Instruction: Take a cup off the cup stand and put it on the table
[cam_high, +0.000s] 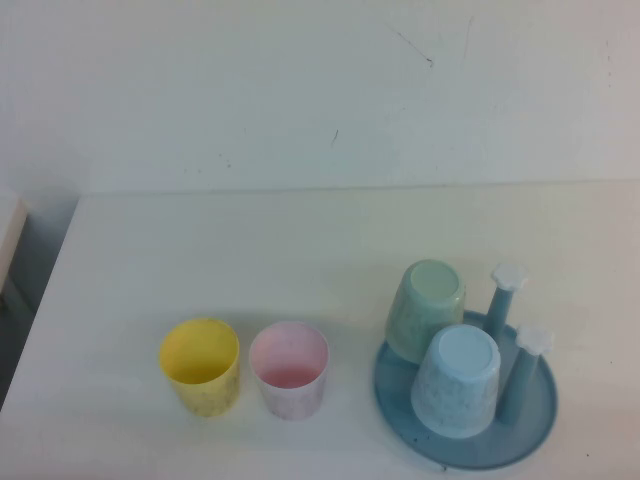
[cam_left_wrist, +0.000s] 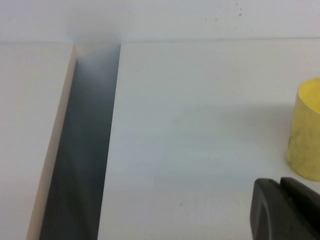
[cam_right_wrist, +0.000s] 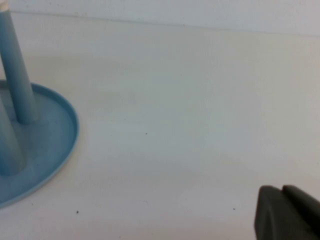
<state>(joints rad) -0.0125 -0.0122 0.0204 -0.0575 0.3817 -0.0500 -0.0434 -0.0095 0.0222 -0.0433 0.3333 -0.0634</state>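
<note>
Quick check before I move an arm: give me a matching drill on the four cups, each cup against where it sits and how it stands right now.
Cups:
1. yellow cup
2. pink cup
3. light blue cup
4. pale green cup

Places and states:
A. upside down, front of the cup stand
B. mouth up on the table, leftmost
C. tilted on the stand, at its back
D. mouth up on the table, between yellow cup and stand

Pairs: 1-B, 2-D, 3-A, 4-C

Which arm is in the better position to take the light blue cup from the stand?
Probably the right. The right gripper is shut and hangs beside the cup stand, which holds the light blue cup. The left gripper, also shut, is near the yellow cup, further away.
</note>
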